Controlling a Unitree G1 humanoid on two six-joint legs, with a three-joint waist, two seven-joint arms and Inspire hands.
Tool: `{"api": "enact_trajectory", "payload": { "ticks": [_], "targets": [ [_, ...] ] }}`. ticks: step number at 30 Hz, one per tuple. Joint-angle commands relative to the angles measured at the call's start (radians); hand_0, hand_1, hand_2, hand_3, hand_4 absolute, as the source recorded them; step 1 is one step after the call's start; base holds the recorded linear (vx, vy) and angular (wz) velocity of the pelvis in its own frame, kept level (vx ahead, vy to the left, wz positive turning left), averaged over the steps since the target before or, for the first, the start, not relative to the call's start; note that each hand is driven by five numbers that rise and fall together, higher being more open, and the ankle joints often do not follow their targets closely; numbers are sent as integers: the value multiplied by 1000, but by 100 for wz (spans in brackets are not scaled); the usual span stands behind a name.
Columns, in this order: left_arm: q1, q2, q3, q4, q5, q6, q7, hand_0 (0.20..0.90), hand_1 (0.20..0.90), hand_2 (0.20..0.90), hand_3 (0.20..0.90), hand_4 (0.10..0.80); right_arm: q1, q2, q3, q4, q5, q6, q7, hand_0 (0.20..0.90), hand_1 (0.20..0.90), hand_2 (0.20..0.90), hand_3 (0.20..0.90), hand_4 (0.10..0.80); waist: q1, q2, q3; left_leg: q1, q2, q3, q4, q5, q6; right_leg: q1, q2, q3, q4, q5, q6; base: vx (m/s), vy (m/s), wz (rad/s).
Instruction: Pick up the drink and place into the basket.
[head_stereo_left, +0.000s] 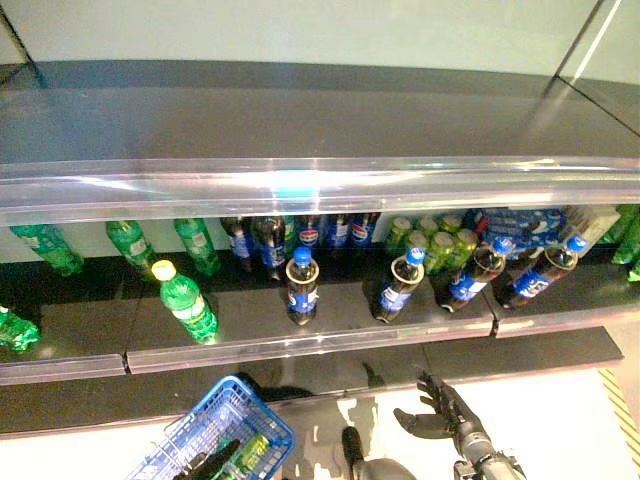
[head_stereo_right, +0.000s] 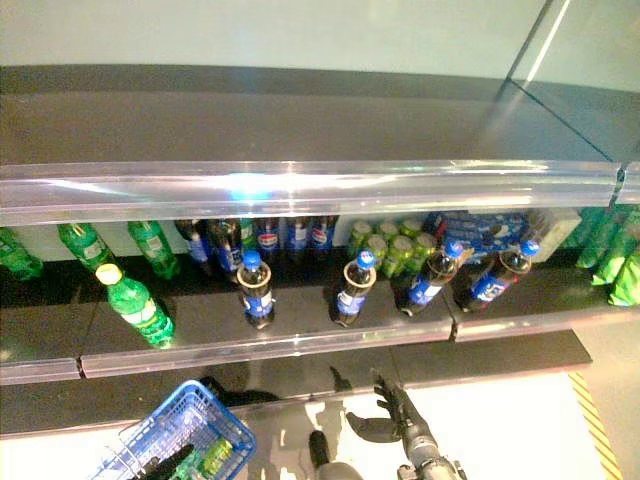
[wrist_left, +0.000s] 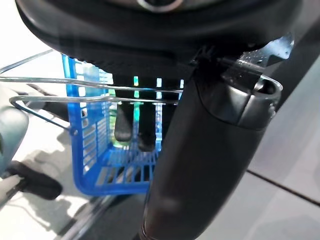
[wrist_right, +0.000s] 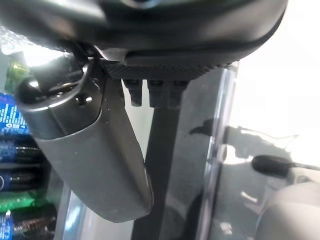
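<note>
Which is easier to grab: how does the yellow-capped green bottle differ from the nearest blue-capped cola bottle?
The green bottle is green with a yellow cap and leans; the cola bottle is dark with a blue cap and label, standing nearly upright. Both stand apart at the shelf's front edge, caps on.

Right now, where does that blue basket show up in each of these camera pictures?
Left eye view: blue basket at the bottom edge, left of centre, below the shelf.
Right eye view: at the bottom edge, further left.
Left wrist view: hanging by its wire handle beyond the left hand.
Right wrist view: not in it.
Shared landmark: the green bottle with a yellow cap.
</note>
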Motion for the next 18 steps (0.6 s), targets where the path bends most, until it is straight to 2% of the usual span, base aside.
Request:
{"api": "enact_trajectory", "payload": {
  "ticks": [1, 5, 6, 11, 18],
  "targets": [
    [-137, -12, 24, -142, -92, -113, -97, 300, 300, 300, 200, 100, -135, -77, 29, -163, 48, -123, -43, 900, 900, 900, 900, 800, -14, 36, 89, -209, -29, -153, 263, -132, 25, -32, 34, -19, 149, -150, 32, -180, -50, -18],
    [-176, -4, -5, -173, -144, -147, -90, 300, 300, 300, 200, 100, -178, -97, 43, -224, 61, -142, -90, 900, 900, 900, 900, 800, -21, 32, 150, -334, -32, -167, 357, -137, 31, -145, 32, -8, 217, -147, 24, -189, -44, 4],
    [-194, -4, -22, -202, -173, -168, -82, 300, 300, 300, 200, 100, -204, -106, 47, -255, 54, -156, -133, 900, 900, 900, 900, 800, -21, 32, 181, -405, -37, -175, 403, -134, 34, -214, 34, -10, 256, -145, 19, -206, -31, 16],
    [-192, -3, -47, -296, -227, -216, -69, 300, 300, 300, 200, 100, -250, -141, 27, -354, 46, -181, -218, 900, 900, 900, 900, 800, -8, 43, 245, -574, -40, -198, 504, -131, 29, -378, 51, -37, 365, -168, 2, -167, -20, 12],
    [-179, 8, -27, -353, -267, -226, -38, 300, 300, 300, 200, 100, -277, -187, -32, -435, 4, -218, -308, 900, 900, 900, 900, 800, 1, 58, 294, -709, -42, -206, 578, -127, 31, -518, 70, -59, 456, -189, -18, -80, -5, 8]
  ]
}}
